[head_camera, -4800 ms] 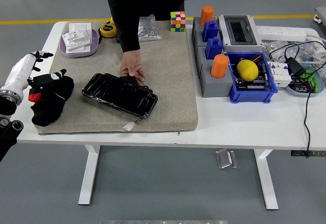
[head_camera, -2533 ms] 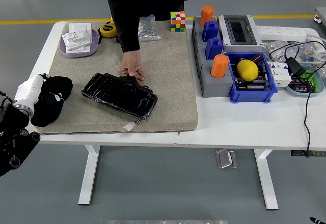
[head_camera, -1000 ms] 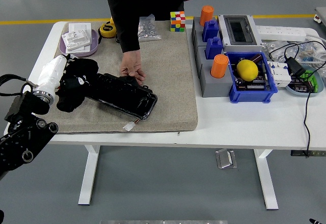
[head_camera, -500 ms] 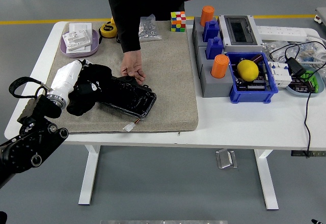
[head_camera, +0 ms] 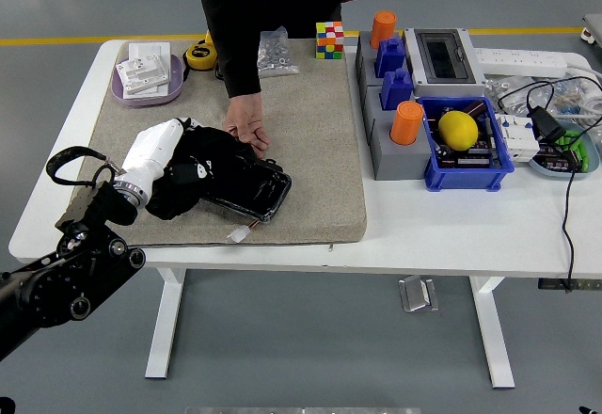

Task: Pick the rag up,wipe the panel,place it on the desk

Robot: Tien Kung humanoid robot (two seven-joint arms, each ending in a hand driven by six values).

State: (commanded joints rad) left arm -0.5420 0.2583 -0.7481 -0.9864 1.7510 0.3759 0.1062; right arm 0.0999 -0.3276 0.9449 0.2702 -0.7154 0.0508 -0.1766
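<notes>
A glossy black panel (head_camera: pixel 249 186) lies slanted on the beige mat (head_camera: pixel 310 141). My left hand (head_camera: pixel 183 169) is shut on a black rag (head_camera: pixel 193 181) and presses it onto the panel's left half, covering that part. A person stands at the far side; one hand (head_camera: pixel 246 133) holds the panel's upper edge. My right arm is out of the picture.
A purple dish (head_camera: pixel 143 92) with white parts and a yellow tape measure (head_camera: pixel 198 54) sit at the back left. A colour cube (head_camera: pixel 328 39) stands on the mat's far edge. Grey block with orange cups (head_camera: pixel 388 113), blue bin (head_camera: pixel 466 146) and cables (head_camera: pixel 555 122) crowd the right.
My left hand picked the rag up from the mat's left edge and carried it right, onto the panel. Over the last half second it slid further right across it.
</notes>
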